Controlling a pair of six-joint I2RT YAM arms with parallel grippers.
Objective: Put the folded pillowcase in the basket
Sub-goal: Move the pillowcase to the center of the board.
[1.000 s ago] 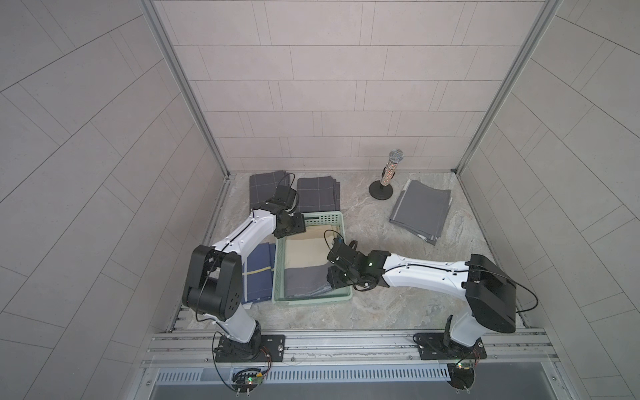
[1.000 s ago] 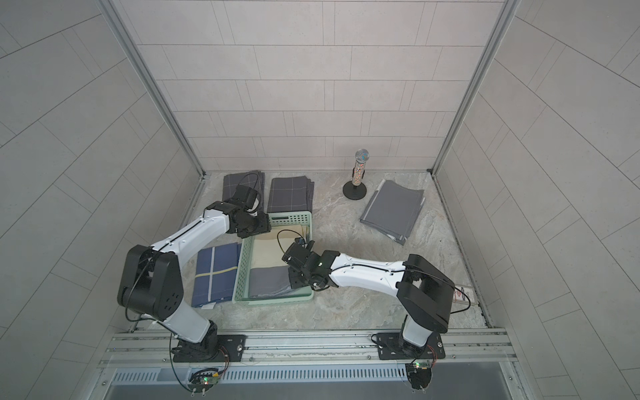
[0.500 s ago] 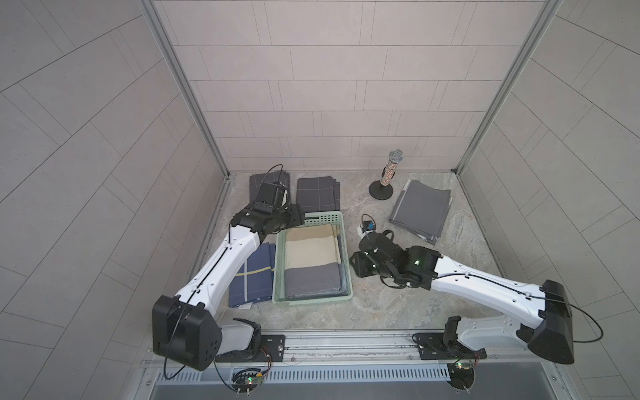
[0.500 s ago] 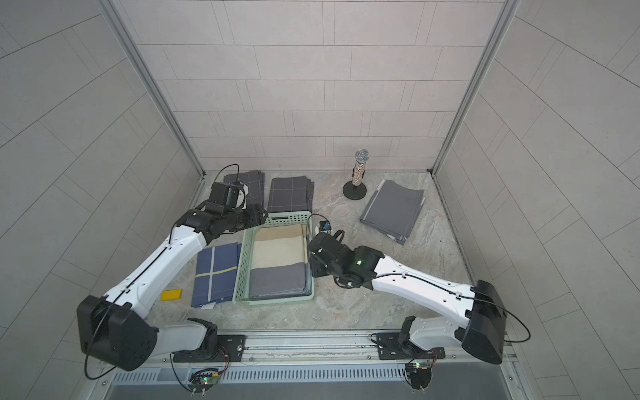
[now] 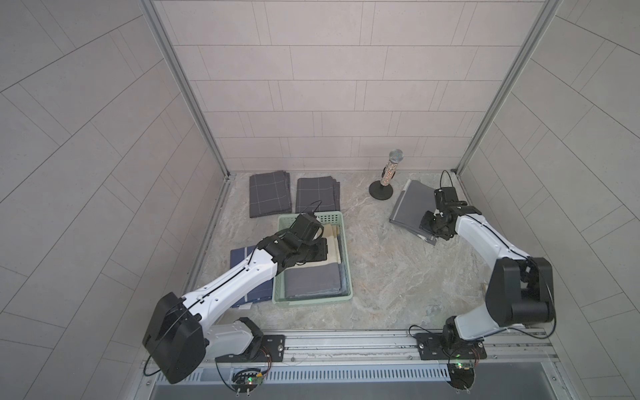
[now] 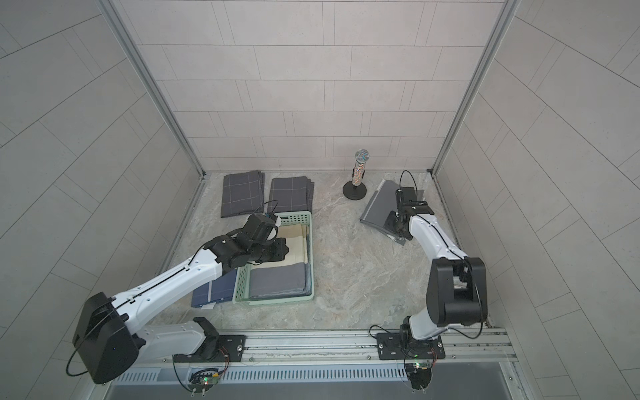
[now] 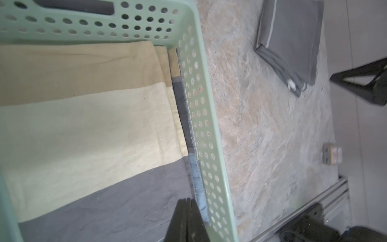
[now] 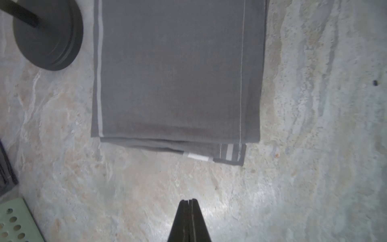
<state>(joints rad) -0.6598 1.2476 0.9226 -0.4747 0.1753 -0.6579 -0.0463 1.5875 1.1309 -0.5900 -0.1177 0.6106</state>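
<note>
Hovering left gripper (image 7: 186, 200): closed, empty, mint-green perforated plastic basket (image 7: 198, 94) below.
Right gripper (image 8: 189, 201): closed, empty, folded grey fabric pillowcase (image 8: 178, 73) ahead.

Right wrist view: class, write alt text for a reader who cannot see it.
A folded grey pillowcase lies flat on a marbled tabletop; the shut, empty right pincer points at its edge without touching. A black stand base sits beside it, and a corner of the mint-green basket shows.
</note>
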